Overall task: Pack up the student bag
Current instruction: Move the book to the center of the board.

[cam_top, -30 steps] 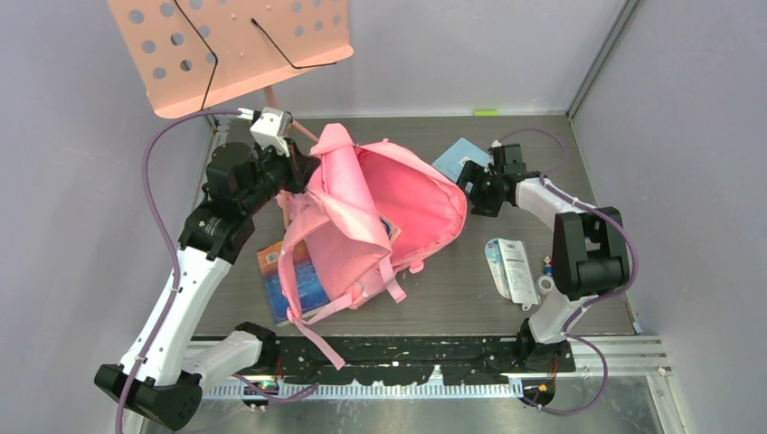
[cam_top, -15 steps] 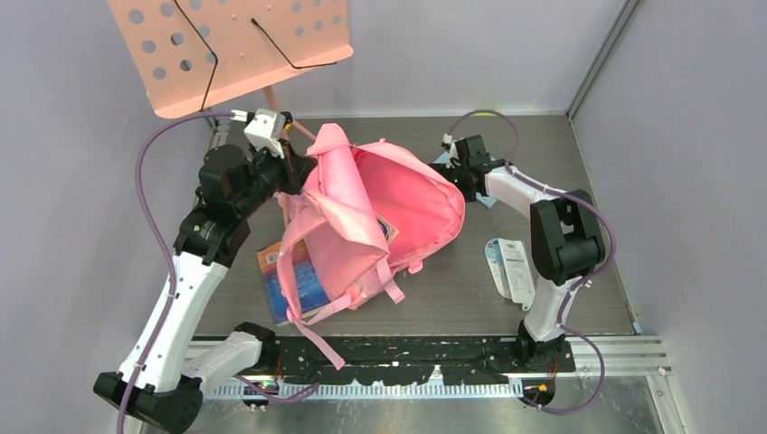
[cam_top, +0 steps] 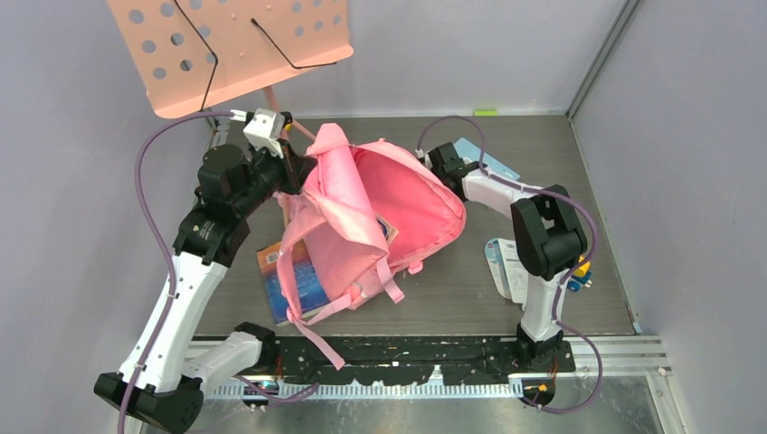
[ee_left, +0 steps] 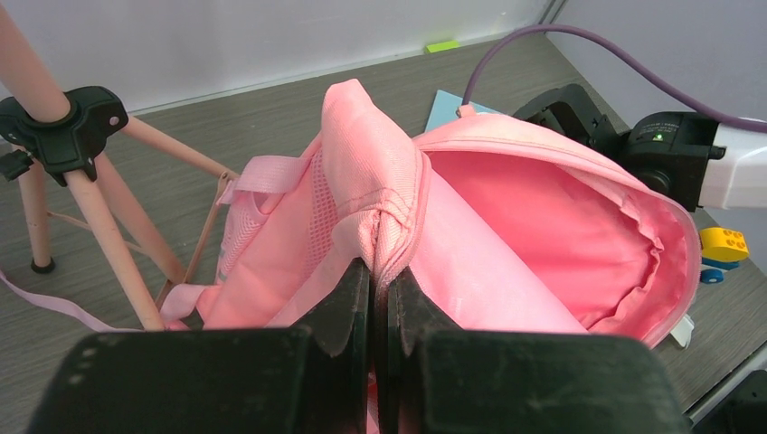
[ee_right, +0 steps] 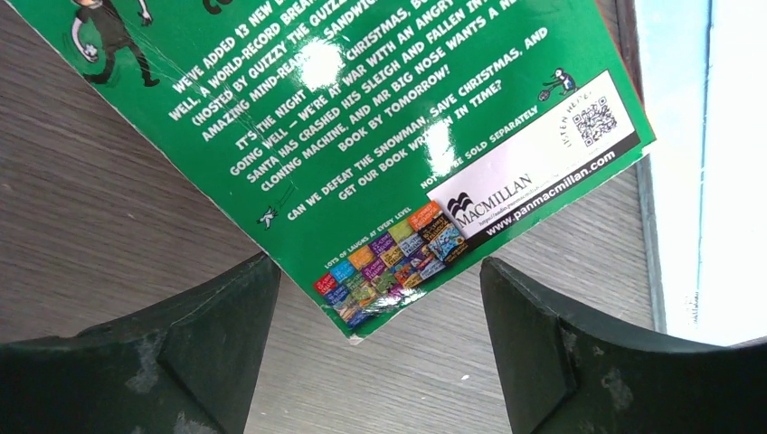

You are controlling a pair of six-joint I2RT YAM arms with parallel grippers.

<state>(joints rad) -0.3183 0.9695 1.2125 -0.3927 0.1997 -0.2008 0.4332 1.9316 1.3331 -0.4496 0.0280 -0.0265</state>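
Just beside the music stand [cam_top: 226,50], the student bag [cam_top: 398,208] lies gaping, its rim seam pinched tight in the left gripper [ee_left: 378,276]. Farther from the stand, past the bag, the right gripper [ee_right: 378,285] hangs wide-jawed over a green book [ee_right: 362,117]. The fabric looks light and floppy; the stitched rim seems the firmest hold.

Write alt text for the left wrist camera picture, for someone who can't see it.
The left gripper pinches the rim of the pink backpack, holding its main compartment open. A music stand's tripod stands at left; the right arm is behind the bag.
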